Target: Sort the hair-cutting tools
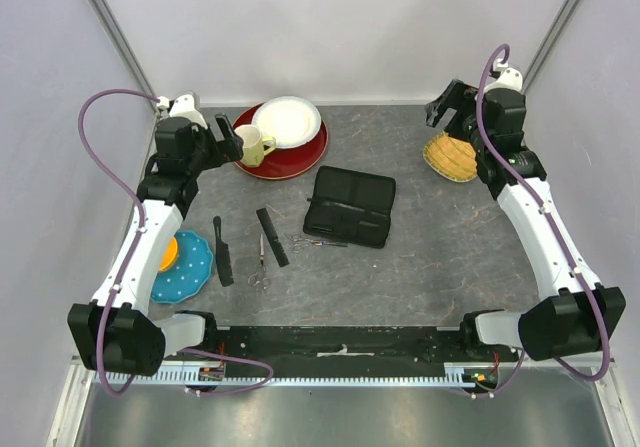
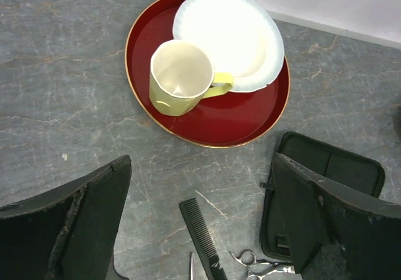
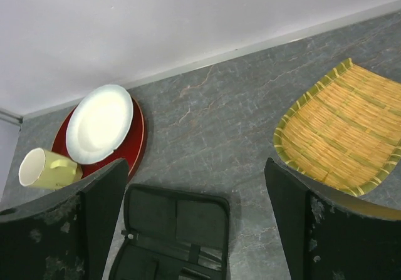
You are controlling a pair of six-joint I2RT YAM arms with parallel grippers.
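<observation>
Top external view: both grippers sit up off the table, nothing in either. Left gripper [image 1: 238, 139] is at abt 10 o'clock of the table, beside the yellow mug [image 1: 254, 148], jaws spread fully wide and empty. Right gripper [image 1: 447, 105] is at abt 2 o'clock, over the far edge of the woven tray [image 1: 450, 159], jaws equally wide and empty.

Black case [image 1: 350, 205] lies open near table centre. Tools lie loose on the tabletop, at 8-9 o'clock from the case:
- Handled comb [image 1: 222, 252] is furthest left.
- Plain comb [image 1: 272, 236] is at its 3 o'clock, lying apart from it.
- First scissors [image 1: 259, 272] lie between the two combs, toward 6 o'clock.
- Second scissors [image 1: 318, 241] are at the case's near edge; touching or just beside, can't tell.

Mug and white plate [image 1: 287, 121] sit on the red tray [image 1: 293, 160] at 11 o'clock. Blue plate [image 1: 192, 270] w/ an orange item [image 1: 168, 254] is at 8 o'clock, just beside the handled comb.
</observation>
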